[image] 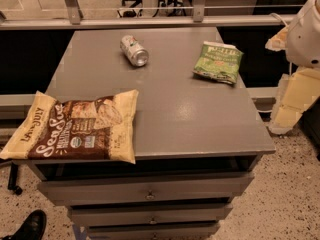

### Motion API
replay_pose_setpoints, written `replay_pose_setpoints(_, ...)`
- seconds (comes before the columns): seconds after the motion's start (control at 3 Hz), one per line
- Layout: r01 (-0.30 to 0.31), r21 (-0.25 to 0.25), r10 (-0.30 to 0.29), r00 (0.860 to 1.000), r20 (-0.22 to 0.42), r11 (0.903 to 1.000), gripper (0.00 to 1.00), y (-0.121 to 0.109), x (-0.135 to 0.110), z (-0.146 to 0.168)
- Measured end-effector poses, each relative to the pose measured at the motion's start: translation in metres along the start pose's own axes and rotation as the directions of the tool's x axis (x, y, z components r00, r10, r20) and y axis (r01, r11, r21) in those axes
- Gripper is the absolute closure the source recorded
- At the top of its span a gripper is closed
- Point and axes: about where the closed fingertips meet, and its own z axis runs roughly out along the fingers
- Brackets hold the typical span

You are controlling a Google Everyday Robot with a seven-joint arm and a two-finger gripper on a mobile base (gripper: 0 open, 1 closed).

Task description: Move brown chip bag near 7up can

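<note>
step: reach bag (75, 126) | gripper (290, 104): off table (190, 114), right side; opening: fully open | bag far left of it, can (134, 50) left-beyond | pinch bag's crimped end; stop short, since the can, lying on its side, may roll

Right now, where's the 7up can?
In the camera view the 7up can lies on its side at the back of the cabinet top, left of centre; green bag to its right, brown chip bag at front left. The gripper is beyond the right edge.

Chip bag (75, 126) front-left on table (200, 119); 7up can (134, 50) behind; small bag (218, 62) back-right; pincer right of table.
</note>
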Motion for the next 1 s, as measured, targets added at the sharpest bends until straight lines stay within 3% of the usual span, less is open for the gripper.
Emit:
replay_pose_setpoints(0.33,0.000,0.000,0.000,1.000,0.000,1.0000,0.00,0.000,0.000,0.000)
replay_pose_setpoints(0.67,-0.005,-0.017,0.006,0.998,0.060,0.9998,0.00,-0.002,-0.010,0.011)
replay_pose_setpoints(1.0,0.021,-0.068,-0.005,0.975,0.224,0.9975,0.00,-0.009,-0.054,0.049)
